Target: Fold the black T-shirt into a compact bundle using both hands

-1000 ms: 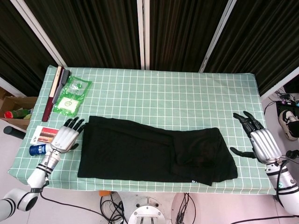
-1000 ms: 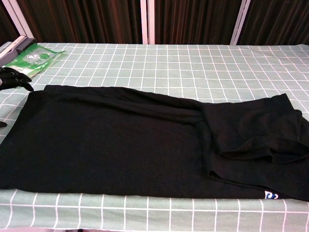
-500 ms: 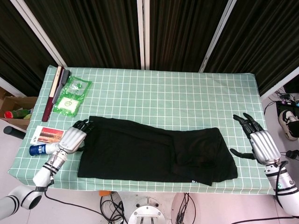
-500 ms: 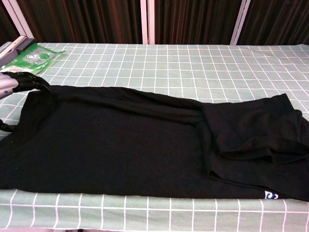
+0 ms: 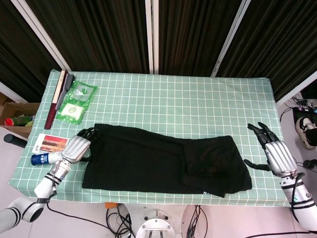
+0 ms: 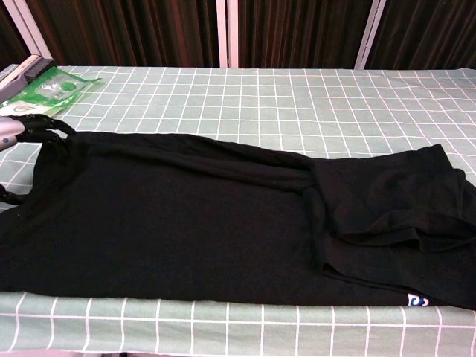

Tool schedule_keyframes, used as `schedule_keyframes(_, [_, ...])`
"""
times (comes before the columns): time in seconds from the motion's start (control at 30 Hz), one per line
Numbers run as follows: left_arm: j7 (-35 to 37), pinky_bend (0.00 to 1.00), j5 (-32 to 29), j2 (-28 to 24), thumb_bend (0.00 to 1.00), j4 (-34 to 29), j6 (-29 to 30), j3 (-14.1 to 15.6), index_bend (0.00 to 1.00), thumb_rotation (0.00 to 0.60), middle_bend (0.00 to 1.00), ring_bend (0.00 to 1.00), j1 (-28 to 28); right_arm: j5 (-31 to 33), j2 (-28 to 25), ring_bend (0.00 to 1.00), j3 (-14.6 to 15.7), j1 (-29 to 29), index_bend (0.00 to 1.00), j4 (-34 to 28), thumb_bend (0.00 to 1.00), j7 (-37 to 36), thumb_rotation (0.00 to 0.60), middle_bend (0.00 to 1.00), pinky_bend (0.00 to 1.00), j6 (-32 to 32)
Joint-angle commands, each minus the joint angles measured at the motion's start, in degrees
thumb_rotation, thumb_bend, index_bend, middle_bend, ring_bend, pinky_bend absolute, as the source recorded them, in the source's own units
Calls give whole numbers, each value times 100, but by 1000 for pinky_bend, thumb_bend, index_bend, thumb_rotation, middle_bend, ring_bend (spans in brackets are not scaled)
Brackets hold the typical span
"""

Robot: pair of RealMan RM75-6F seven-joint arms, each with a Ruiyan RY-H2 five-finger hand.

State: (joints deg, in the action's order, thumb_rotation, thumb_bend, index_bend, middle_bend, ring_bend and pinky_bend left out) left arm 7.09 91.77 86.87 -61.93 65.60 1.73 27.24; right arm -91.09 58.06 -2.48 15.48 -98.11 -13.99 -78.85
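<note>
Two hands frame the black T-shirt (image 5: 163, 161), which lies flat and long across the near half of the green checked table (image 5: 198, 104), with a rumpled fold toward its right end. Our left hand (image 5: 79, 146) sits at the shirt's far left corner, fingers (image 6: 41, 125) curled onto the edge of the cloth; we cannot tell whether they have pinched it. Our right hand (image 5: 275, 148) hovers near the table's right edge, well apart from the shirt, fingers spread and holding nothing. Beyond our left hand lie a green packet (image 5: 75, 101) and a dark red flat case (image 5: 58, 96). Just beside that hand's wrist we see a small card (image 5: 48, 143) and a blue-capped bottle (image 5: 42, 158).
</note>
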Motion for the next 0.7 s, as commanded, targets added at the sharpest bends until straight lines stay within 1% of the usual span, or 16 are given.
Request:
schedule_keyframes(0.03, [339,165,113,37,246,122,10,117,400,600,130,71,23,13,21,15,-1,-5,63,1,71,20,600,167,193,15])
schedule_keyframes(0.13, [565,164,181,50,301,160,-10,195,447,600,133,71,48,35,57,15,-15,-17,63,15,71,64,600,167,189,8])
schedule_keyframes(0.27, [799,164,253,125,352,296,103,229,453,600,139,71,49,64,85,14,-21,-30,63,25,72,120,600,167,187,27])
schedule_keyframes(0.43, [941,164,283,174,364,408,172,241,458,600,153,72,63,82,132,15,-25,-42,63,60,71,172,600,167,186,42])
schedule_keyframes(0.53, [1045,164,270,207,382,436,213,226,499,600,171,79,64,85,167,15,-24,-43,65,92,71,159,600,167,186,55])
schedule_keyframes(0.7, [1136,164,215,246,513,473,196,209,580,600,208,95,70,48,209,15,-19,-36,68,165,71,93,600,167,185,69])
